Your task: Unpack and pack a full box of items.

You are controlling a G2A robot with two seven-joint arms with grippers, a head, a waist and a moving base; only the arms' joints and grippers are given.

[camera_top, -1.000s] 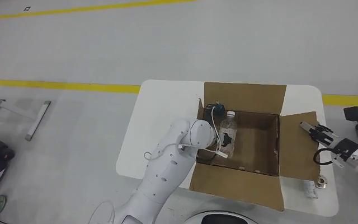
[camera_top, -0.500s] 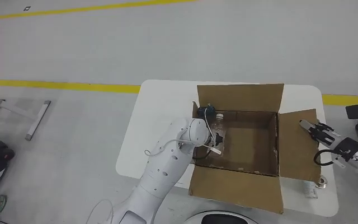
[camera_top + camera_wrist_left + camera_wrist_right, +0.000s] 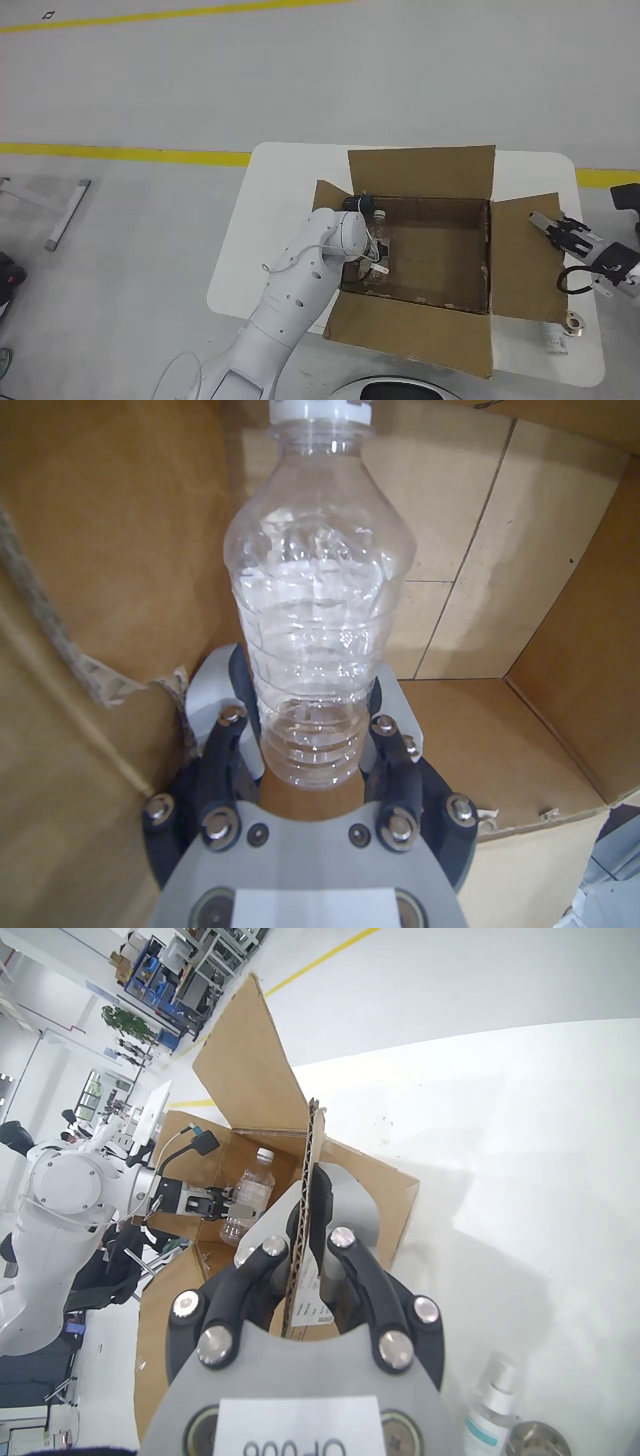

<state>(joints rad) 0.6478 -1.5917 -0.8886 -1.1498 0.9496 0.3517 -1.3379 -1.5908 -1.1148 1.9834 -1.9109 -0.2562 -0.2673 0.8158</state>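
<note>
An open cardboard box [image 3: 430, 175] stands on the white table [image 3: 280, 200]. My left gripper [image 3: 307, 685] is shut on the lower body of a clear water bottle [image 3: 320, 600] with a white cap. It holds the bottle inside the box, close to the left wall [image 3: 378, 250]. The right wrist view shows the same bottle [image 3: 250, 1198] lying on its side in the left gripper [image 3: 220, 1203]. My right gripper [image 3: 310, 1198] is shut on the edge of the box's right flap [image 3: 307, 1153], one finger on each face. The top view places it at the flap's outer edge [image 3: 548, 225].
A small spray bottle [image 3: 487, 1408] and a round metal piece [image 3: 537, 1438] lie on the table beside the right gripper, near the front right corner [image 3: 556, 340]. The box's flaps stick out on all sides. Bare table lies left of the box.
The left gripper has moved the bottle a little closer to the box's left wall. The box and its flaps have shifted slightly left, and the right gripper moved with the flap.
</note>
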